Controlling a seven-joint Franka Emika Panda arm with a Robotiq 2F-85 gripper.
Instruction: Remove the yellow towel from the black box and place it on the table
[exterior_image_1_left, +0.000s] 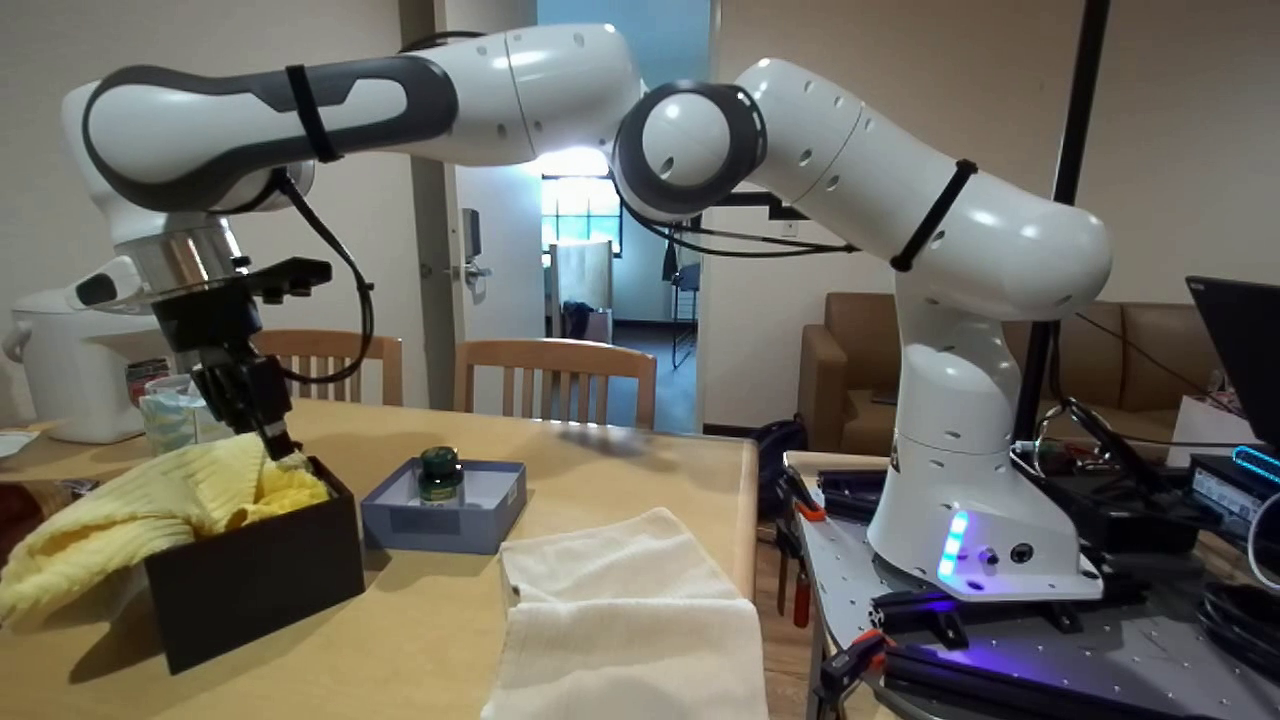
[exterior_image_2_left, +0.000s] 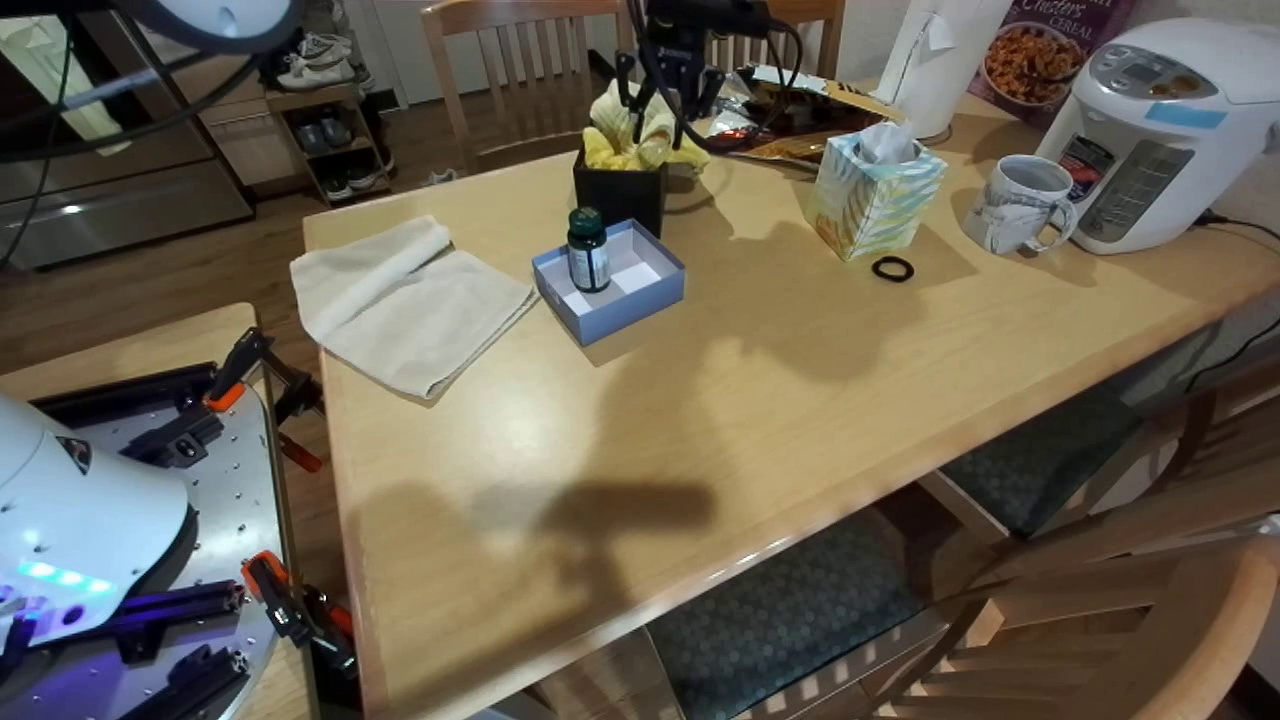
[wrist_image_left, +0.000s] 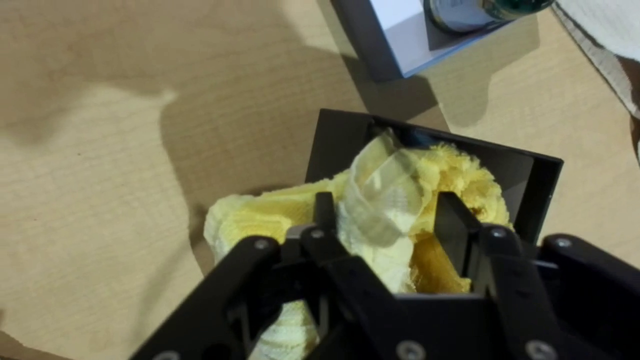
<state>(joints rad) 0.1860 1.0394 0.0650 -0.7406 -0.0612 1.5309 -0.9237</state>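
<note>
The yellow towel (exterior_image_1_left: 140, 505) is bunched in the black box (exterior_image_1_left: 265, 585), with a large part hanging over the rim. Both exterior views show it, the towel (exterior_image_2_left: 606, 152) sticking up above the box (exterior_image_2_left: 620, 195). My gripper (exterior_image_1_left: 282, 448) points down into the towel at the box's top. In the wrist view, the gripper's fingers (wrist_image_left: 385, 205) are spread apart, with pale folds of the towel (wrist_image_left: 245, 217) between them and a gap beside the right finger. The box's rim (wrist_image_left: 545, 195) shows around the towel. The box's inside is mostly hidden by the towel.
A blue open box (exterior_image_1_left: 450, 520) holding a dark green bottle (exterior_image_1_left: 440, 477) stands beside the black box. A cream cloth (exterior_image_1_left: 630, 620) lies on the table (exterior_image_2_left: 480, 470). A tissue box (exterior_image_2_left: 870, 200), a mug (exterior_image_2_left: 1010, 205) and a water boiler (exterior_image_2_left: 1150, 150) stand farther along.
</note>
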